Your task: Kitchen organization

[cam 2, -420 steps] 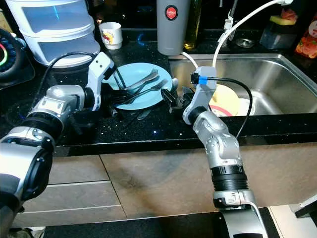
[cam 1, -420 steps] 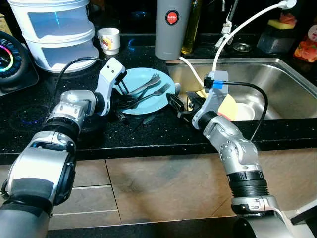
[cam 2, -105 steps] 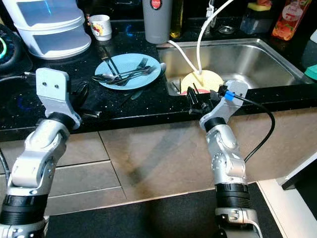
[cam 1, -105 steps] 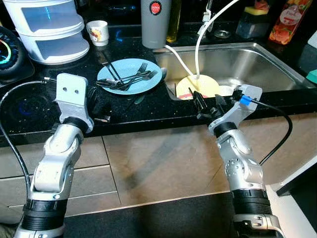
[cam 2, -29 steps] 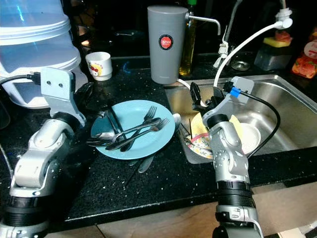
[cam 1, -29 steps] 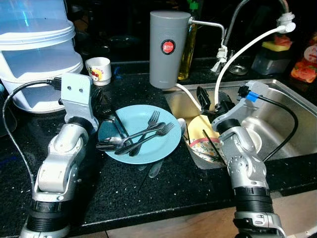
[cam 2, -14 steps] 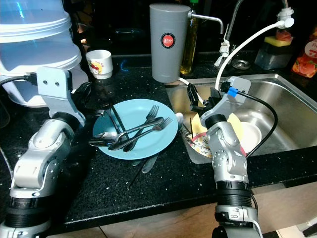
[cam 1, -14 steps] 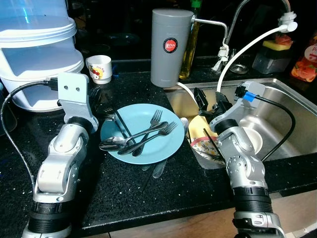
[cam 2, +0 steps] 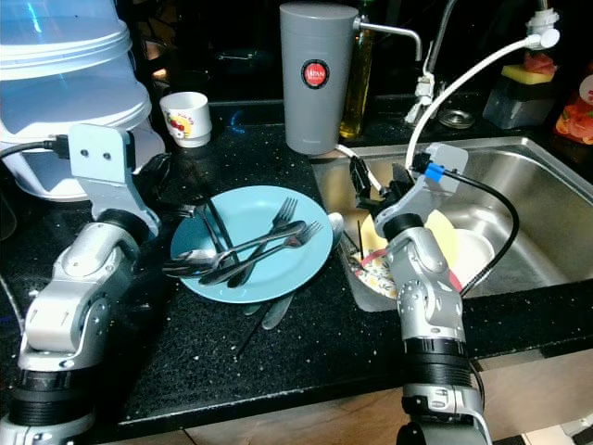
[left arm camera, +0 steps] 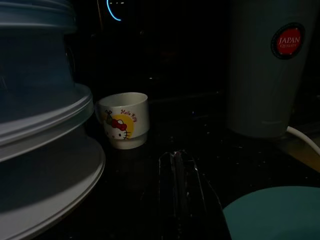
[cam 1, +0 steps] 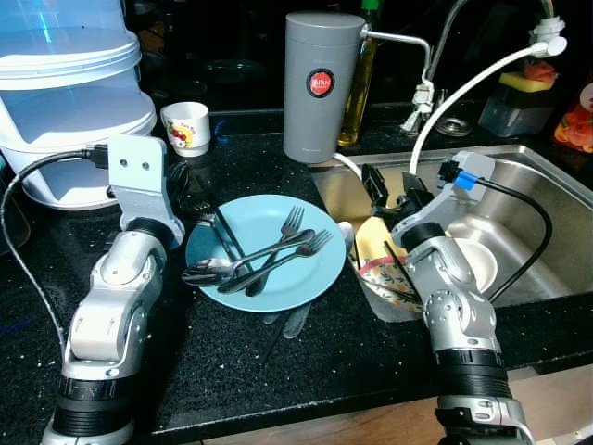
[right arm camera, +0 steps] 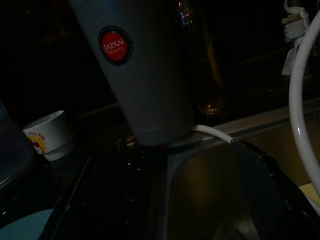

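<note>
Knife (cam 1: pixel 295 319) half hidden under blue plate (cam 1: pixel 320 274) — dim.

Both silver arms reach up from the bottom of the frame, elbows low and forearms raised. The left arm rises along the left side, its flat grey wrist plate facing the camera at centre left; the left gripper (left arm camera: pixel 177 187) points away beyond it, its black fingers (left arm camera: pixel 170 195) pressed together, seen dimly in the left wrist view. The right arm climbs right of centre, a black cable looping from its blue-tagged wrist. The right gripper (cam 1: pixel 394 192) sits just above mid-frame, its two long black fingers (cam 1: pixel 373 184) spread apart.
</note>
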### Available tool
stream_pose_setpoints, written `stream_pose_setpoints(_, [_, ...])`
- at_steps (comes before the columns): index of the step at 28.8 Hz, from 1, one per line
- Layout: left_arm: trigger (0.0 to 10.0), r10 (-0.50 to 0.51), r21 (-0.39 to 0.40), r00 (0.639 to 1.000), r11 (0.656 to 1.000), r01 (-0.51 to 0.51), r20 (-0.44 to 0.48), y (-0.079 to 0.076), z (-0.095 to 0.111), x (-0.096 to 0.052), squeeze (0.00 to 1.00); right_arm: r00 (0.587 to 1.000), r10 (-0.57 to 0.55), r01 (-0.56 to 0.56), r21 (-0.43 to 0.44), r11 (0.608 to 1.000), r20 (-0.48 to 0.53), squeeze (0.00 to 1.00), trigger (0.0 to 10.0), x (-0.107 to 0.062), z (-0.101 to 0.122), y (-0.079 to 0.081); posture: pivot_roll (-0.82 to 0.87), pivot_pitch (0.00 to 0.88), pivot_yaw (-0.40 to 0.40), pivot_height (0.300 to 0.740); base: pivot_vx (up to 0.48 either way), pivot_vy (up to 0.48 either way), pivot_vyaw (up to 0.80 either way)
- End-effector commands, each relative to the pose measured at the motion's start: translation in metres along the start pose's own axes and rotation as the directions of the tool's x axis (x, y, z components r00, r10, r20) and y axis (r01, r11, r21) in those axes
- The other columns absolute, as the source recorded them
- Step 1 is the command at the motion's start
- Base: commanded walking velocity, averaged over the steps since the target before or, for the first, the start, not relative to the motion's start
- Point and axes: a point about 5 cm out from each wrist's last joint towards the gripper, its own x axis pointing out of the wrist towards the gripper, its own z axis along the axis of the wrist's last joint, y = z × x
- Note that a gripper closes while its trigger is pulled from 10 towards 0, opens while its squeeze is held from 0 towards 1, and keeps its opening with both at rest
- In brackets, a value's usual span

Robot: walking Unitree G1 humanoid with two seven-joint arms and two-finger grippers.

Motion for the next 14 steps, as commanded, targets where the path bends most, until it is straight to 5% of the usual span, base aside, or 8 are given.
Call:
stream_pose_setpoints(1, [10.0,0.005,0.002,1.0,1.0,-0.005,-0.012,0.0004,-0.0018,-0.0027,0.0,1.0,0.004,-0.004,0.004,1.0,-0.022,0.0,10.0,0.0,-0.0038,0.001,0.07,0.104,0.0,0.74,0.0,0.0,0.0])
stream_pose_setpoints(6, [10.0,0.006,0.004,1.0,1.0,-0.006,-0.013,0.0008,-0.0019,-0.0028,0.0,1.0,0.005,-0.005,0.003,1.0,-0.024,0.0,10.0,0.0002,-0.0038,0.001,0.07,0.104,0.0,0.74,0.0,-0.096,0.0])
stream_pose_setpoints(14, [10.0,0.01,0.003,1.0,1.0,-0.01,-0.013,0.0017,-0.0015,-0.0028,0.0,1.0,0.009,-0.009,0.004,1.0,-0.021,0.0,10.0,0.0013,-0.0026,0.0014,0.07,0.106,-0.002,0.74,0.0,-0.331,0.0])
